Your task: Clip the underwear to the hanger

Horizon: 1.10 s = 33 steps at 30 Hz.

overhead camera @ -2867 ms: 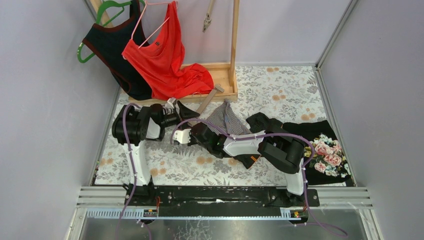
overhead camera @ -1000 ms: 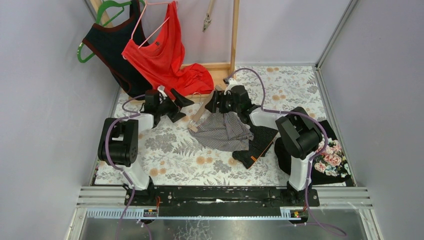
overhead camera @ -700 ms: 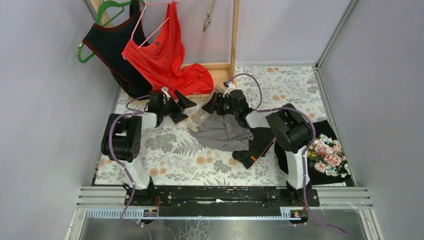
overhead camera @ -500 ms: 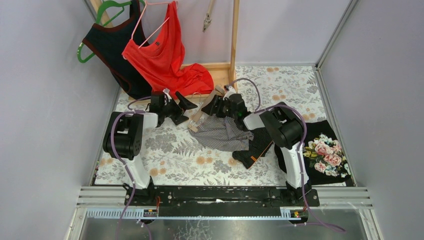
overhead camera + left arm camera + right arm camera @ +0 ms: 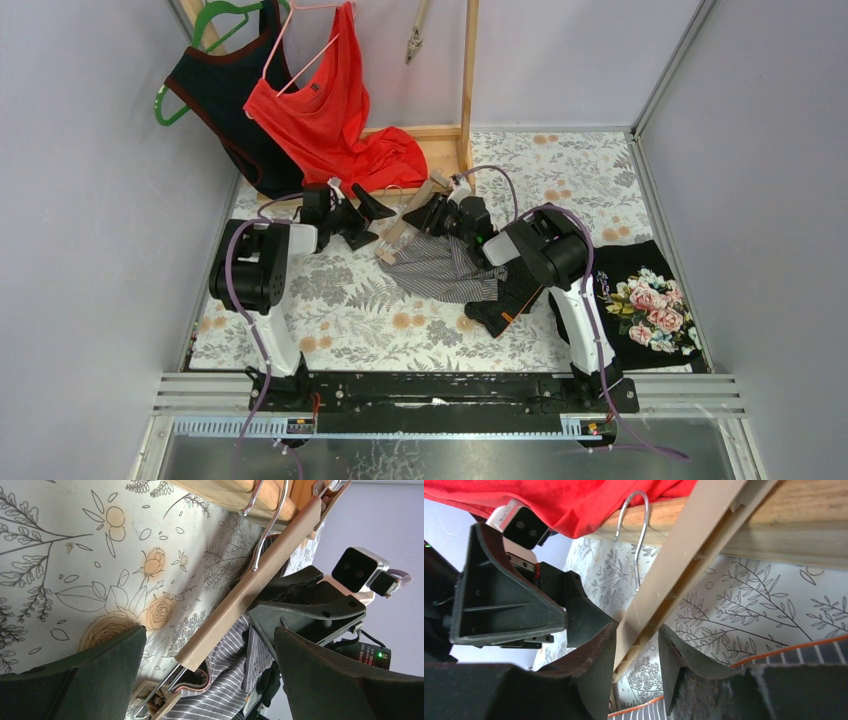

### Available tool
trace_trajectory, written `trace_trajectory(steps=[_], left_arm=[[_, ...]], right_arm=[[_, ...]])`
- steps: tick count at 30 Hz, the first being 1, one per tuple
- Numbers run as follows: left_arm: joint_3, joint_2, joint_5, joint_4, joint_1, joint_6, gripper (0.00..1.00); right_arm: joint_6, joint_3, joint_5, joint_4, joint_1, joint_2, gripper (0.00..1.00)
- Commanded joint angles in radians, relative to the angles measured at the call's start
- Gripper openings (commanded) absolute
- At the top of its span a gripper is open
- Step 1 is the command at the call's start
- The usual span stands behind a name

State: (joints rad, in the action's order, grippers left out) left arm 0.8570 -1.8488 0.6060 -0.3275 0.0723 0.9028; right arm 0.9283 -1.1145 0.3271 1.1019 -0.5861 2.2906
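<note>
The wooden hanger (image 5: 396, 237) lies slanted on the flowered cloth, its metal hook (image 5: 640, 540) toward the rack. Its lower clip (image 5: 150, 700) grips the waistband of the grey striped underwear (image 5: 440, 268), which lies spread below the bar. My right gripper (image 5: 420, 213) straddles the hanger bar (image 5: 689, 560). Its jaws are narrowed around the bar, one finger (image 5: 594, 675) against it and a small gap at the other. My left gripper (image 5: 371, 222) is wide open just left of the hanger, with the bar (image 5: 250, 585) between and beyond its fingers (image 5: 75, 675).
A wooden rack base (image 5: 445, 152) stands right behind the hanger. A red top (image 5: 330, 120) and a dark top (image 5: 225, 100) hang over it at the back left. A black garment (image 5: 512, 292) and a floral black one (image 5: 650, 300) lie to the right.
My right gripper's jaws have opened and are now closing around the hanger bar, and that arm's elbow has swung left. The left gripper has edged slightly toward the hanger and stays wide open.
</note>
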Motion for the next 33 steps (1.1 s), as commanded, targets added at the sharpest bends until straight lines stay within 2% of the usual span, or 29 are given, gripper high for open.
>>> trace_trajectory(steps=[1, 4, 10, 15, 22, 33], left_arm=[[0.006, -0.030, 0.024, -0.089, 0.006, -0.008, 0.98], [0.003, -0.048, 0.032, -0.112, 0.007, 0.000, 0.97], [0.001, -0.081, 0.052, -0.155, 0.008, 0.016, 0.96], [-0.030, -0.121, 0.126, -0.299, 0.008, 0.088, 0.93], [-0.090, -0.199, 0.226, -0.633, 0.008, 0.284, 0.73], [-0.110, -0.212, 0.241, -0.797, 0.008, 0.359, 0.61]], right_arm=[[0.044, -0.027, 0.010, 0.173, 0.003, 0.012, 0.42], [0.048, -0.036, 0.005, 0.198, 0.004, 0.018, 0.41], [0.061, -0.076, 0.021, 0.187, 0.007, 0.038, 0.28], [0.100, -0.047, 0.034, 0.275, 0.020, 0.046, 0.19], [0.265, -0.028, 0.080, 0.444, 0.065, 0.093, 0.15], [0.283, -0.035, 0.128, 0.436, 0.070, 0.099, 0.14]])
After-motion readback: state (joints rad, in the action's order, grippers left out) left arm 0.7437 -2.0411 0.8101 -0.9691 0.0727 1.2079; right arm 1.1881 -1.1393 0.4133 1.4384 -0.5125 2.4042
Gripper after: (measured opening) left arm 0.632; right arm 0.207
